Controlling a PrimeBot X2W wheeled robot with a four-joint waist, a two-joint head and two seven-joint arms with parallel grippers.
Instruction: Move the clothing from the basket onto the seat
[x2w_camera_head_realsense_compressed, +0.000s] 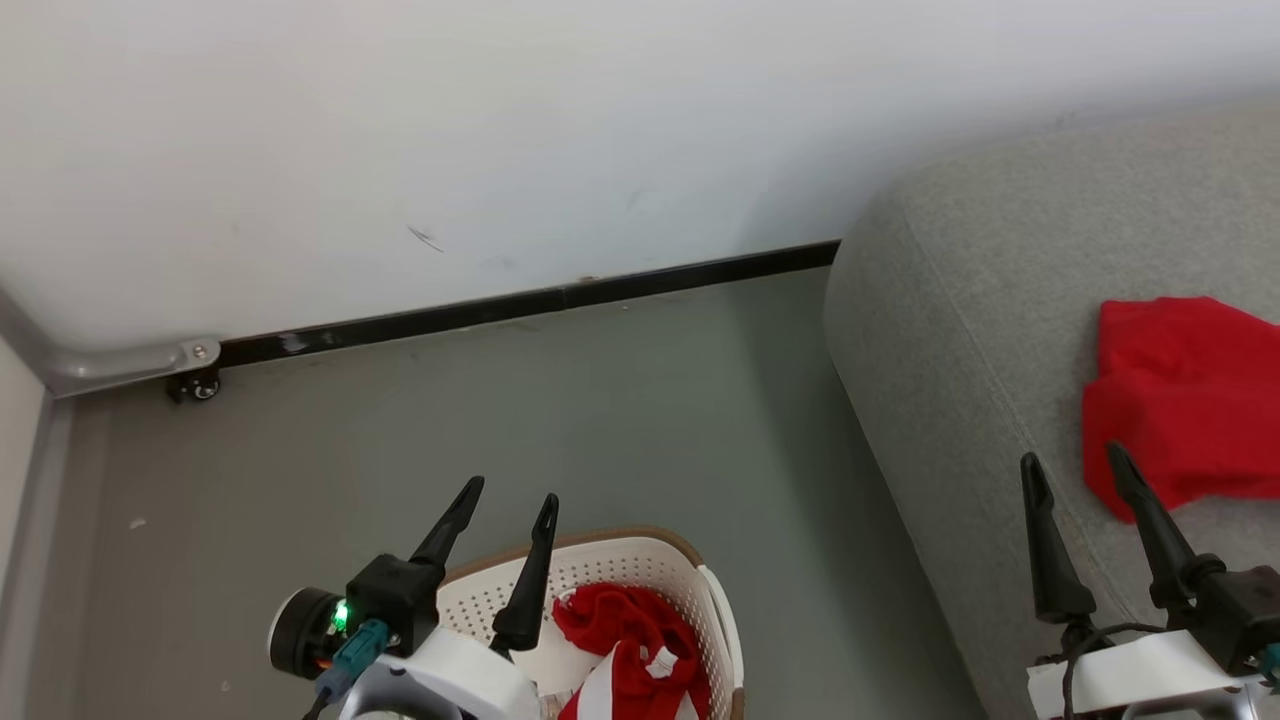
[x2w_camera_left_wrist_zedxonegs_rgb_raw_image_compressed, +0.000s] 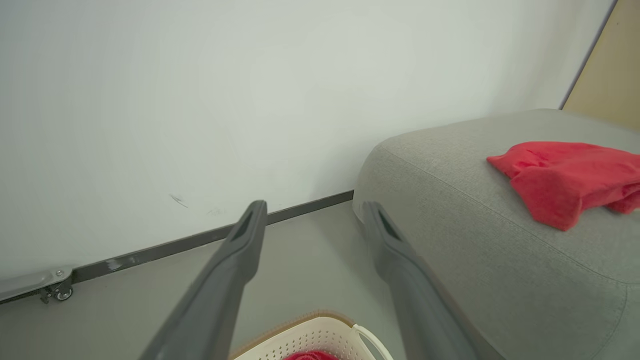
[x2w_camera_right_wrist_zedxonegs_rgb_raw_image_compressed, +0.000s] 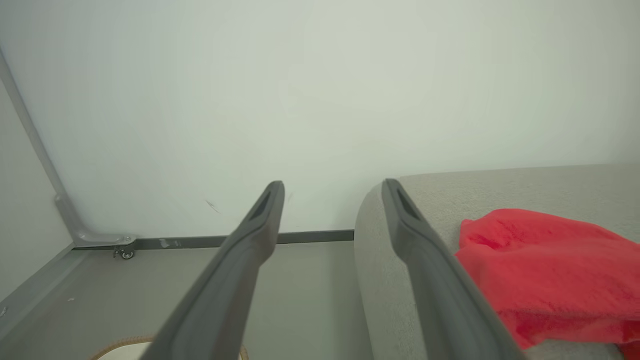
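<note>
Red clothing (x2w_camera_head_realsense_compressed: 625, 635) with white stripes and a small white tag too small to read lies bunched in the cream perforated laundry basket (x2w_camera_head_realsense_compressed: 600, 565), near left on the floor (x2w_camera_head_realsense_compressed: 600, 400). A plain red garment (x2w_camera_head_realsense_compressed: 1180, 400) lies on the grey sofa (x2w_camera_head_realsense_compressed: 950, 300), right. My left fingers (x2w_camera_head_realsense_compressed: 528, 580) and right fingers (x2w_camera_head_realsense_compressed: 1050, 560) stand wide, holding nothing.

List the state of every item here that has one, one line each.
left gripper: open, empty, near the basket.
right gripper: open, empty, beside the red garment.
basket: upright on the floor, partly filled.
red clothing: crumpled inside the basket, ungripped.
red garment: lying loose on the sofa.
sofa: carrying that one garment.
</note>
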